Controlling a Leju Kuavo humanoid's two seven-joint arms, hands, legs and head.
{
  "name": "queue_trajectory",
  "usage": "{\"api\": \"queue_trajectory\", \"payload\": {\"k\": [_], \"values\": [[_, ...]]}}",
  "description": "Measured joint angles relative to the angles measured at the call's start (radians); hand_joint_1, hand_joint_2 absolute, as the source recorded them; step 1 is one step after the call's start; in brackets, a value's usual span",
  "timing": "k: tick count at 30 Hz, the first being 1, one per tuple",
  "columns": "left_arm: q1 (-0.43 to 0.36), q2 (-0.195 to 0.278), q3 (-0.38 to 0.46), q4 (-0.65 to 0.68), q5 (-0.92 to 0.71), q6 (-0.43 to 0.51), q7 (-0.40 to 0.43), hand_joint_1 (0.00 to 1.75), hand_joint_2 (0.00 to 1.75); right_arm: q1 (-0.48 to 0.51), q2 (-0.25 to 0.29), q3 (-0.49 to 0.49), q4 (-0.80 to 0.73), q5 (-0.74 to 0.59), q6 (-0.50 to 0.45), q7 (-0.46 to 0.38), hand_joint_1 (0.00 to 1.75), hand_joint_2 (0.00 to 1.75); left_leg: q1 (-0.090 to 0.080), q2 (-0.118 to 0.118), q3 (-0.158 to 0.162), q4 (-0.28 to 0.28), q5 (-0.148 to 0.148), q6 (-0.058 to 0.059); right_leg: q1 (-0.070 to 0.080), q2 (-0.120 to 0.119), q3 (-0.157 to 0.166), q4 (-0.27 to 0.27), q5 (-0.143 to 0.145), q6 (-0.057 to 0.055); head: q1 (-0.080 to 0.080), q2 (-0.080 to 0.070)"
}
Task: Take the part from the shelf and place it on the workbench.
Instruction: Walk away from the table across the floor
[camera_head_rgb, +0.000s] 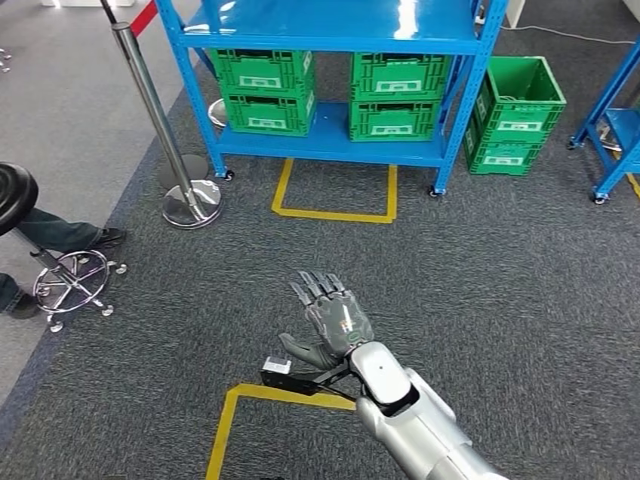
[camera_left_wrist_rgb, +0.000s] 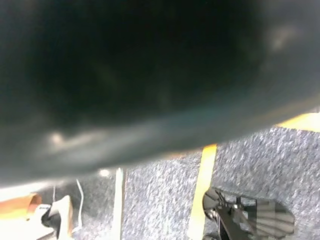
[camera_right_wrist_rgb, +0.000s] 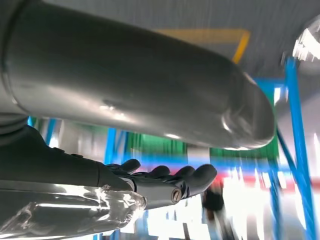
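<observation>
A blue shelf (camera_head_rgb: 332, 40) stands ahead across the carpet, with two stacks of green crates (camera_head_rgb: 268, 90) (camera_head_rgb: 396, 95) on its lower level. What lies inside the crates is hidden from here. My right hand (camera_head_rgb: 332, 318) is stretched forward over the floor, well short of the shelf, fingers straight and apart, holding nothing. In the right wrist view the same hand (camera_right_wrist_rgb: 166, 181) shows dark fingers held out flat under the thick grey thumb, with the blurred blue shelf frame (camera_right_wrist_rgb: 298, 130) beyond.
Another green crate (camera_head_rgb: 517, 115) sits on the floor right of the shelf. A chrome stanchion (camera_head_rgb: 162, 130) stands at the left. A stool (camera_head_rgb: 45, 250) and a person's shoe (camera_head_rgb: 102, 238) are at far left. Yellow floor lines (camera_head_rgb: 332, 214) mark a box before the shelf.
</observation>
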Motion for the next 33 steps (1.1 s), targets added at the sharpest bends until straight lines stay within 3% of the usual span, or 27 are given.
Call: {"api": "queue_trajectory", "payload": {"k": [1, 2, 5, 7, 10, 17, 26, 33], "values": [[0.001, -0.001, 0.0, 0.0, 0.0, 0.003, -0.002, 0.0, 0.0, 0.008, 0.0, -0.028, 0.011, -0.077, 0.031, -0.021, 0.0, 0.0, 0.002, 0.003, -0.006, 0.014, 0.005, -0.001, 0.0, -0.008, 0.001, 0.0, -0.001, 0.001, 0.0, 0.0], [0.003, -0.002, 0.0, 0.0, 0.001, 0.006, -0.006, 0.0, 0.0, 0.019, 0.0, -0.063, 0.024, -0.163, 0.065, -0.047, 0.0, 0.0, 0.003, 0.003, 0.01, -0.012, 0.027, -0.001, 0.0, -0.014, 0.002, 0.0, -0.003, 0.002, 0.0, 0.0], [0.006, -0.001, 0.0, 0.0, -0.002, 0.014, -0.015, 0.0, 0.0, 0.059, 0.0, -0.202, 0.069, -0.403, 0.138, -0.115, 0.0, 0.0, 0.001, 0.004, 0.116, -0.2, 0.104, 0.008, 0.003, -0.027, 0.008, 0.001, -0.009, 0.012, 0.0, 0.0], [0.008, -0.001, -0.003, 0.0, -0.006, 0.015, -0.02, 0.0, 0.0, 0.093, 0.0, -0.305, 0.106, -0.514, 0.161, -0.148, 0.0, 0.0, -0.001, 0.004, 0.147, -0.255, 0.106, 0.017, 0.008, -0.03, 0.008, 0.003, -0.015, 0.015, 0.002, 0.0], [0.014, -0.004, -0.006, 0.0, -0.013, 0.019, -0.023, 0.0, 0.0, 0.148, -0.006, -0.434, 0.16, -0.584, 0.163, -0.174, 0.0, 0.0, -0.004, 0.003, 0.15, -0.259, 0.104, 0.021, 0.008, -0.03, 0.012, -0.001, -0.017, 0.005, 0.002, 0.0], [0.02, -0.011, -0.011, 0.0, -0.022, 0.031, -0.032, 0.0, 0.0, 0.233, -0.031, -0.66, 0.277, -0.601, 0.11, -0.162, 0.0, 0.0, -0.012, 0.004, 0.158, -0.259, 0.094, 0.039, 0.002, -0.03, 0.023, -0.017, -0.018, 0.029, 0.002, 0.0], [0.022, -0.014, -0.014, -0.001, -0.035, 0.036, -0.033, 0.0, 0.0, 0.276, -0.04, -0.85, 0.343, -0.617, 0.111, -0.148, 0.0, 0.0, -0.013, 0.006, 0.161, -0.257, 0.092, 0.041, 0.0, -0.029, 0.025, -0.017, -0.02, 0.04, 0.001, 0.0], [0.025, -0.014, -0.016, -0.003, -0.055, 0.052, -0.039, 0.0, 0.0, 0.344, -0.046, -1.061, 0.36, -0.692, 0.154, -0.149, 0.0, 0.0, -0.012, 0.005, 0.164, -0.258, 0.09, 0.041, 0.001, -0.029, 0.033, -0.015, -0.024, 0.04, 0.001, 0.0]]}}
